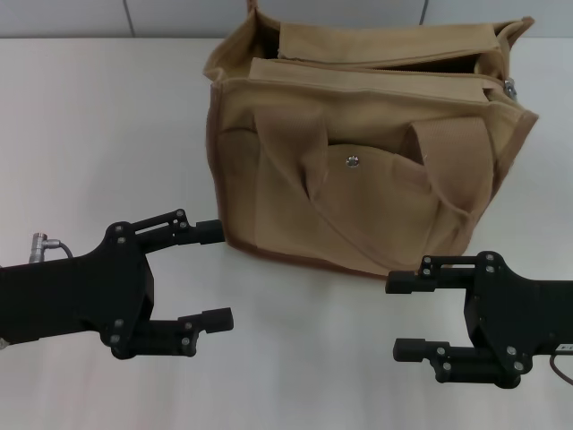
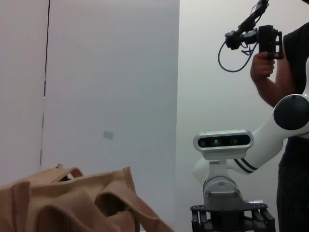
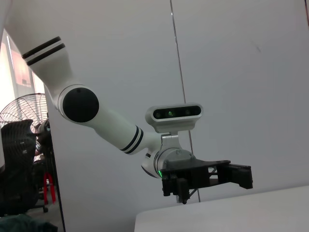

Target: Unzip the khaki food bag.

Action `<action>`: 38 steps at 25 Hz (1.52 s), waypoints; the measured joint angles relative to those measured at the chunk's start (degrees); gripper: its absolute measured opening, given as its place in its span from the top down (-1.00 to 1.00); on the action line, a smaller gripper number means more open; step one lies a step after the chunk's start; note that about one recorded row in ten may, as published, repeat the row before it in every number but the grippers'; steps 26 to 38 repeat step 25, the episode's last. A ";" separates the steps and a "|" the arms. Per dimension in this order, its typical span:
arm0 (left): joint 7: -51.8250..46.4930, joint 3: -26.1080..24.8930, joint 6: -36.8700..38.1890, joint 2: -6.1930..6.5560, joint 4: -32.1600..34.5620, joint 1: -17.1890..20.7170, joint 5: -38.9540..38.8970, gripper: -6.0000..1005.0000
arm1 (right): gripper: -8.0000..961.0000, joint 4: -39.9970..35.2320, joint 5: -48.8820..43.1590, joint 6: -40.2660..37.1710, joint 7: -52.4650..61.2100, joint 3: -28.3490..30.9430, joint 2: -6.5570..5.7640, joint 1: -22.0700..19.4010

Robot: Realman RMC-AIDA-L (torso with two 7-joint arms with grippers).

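Note:
The khaki food bag (image 1: 367, 170) stands upright on the white table (image 1: 107, 134), just beyond both arms. Its front pocket with a silver snap (image 1: 352, 161) faces me, and two wide strap handles hang down over the front. A dark gap runs along the top between the two flaps, with a silver zipper pull (image 1: 510, 87) at the right end. My left gripper (image 1: 215, 275) hovers open near the bag's lower left corner, holding nothing. My right gripper (image 1: 397, 317) is open and empty below the bag's lower right corner. The left wrist view shows the bag's handles (image 2: 72, 203).
A small metal connector (image 1: 40, 242) is fixed to my left arm. In the left wrist view a person (image 2: 270, 63) stands behind my right arm holding a handheld device. A fan (image 3: 19, 116) and a chair stand beyond the table.

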 joint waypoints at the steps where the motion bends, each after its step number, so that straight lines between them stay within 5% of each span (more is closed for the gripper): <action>1: 0.00 0.00 0.00 0.00 0.00 0.00 0.00 -0.69 | -0.27 0.00 0.00 -0.01 0.01 -0.02 0.00 0.03; 38: -0.09 0.00 -0.44 -0.79 -0.03 -1.03 0.06 -0.69 | -0.27 0.03 0.40 -0.08 0.04 -0.14 0.02 0.09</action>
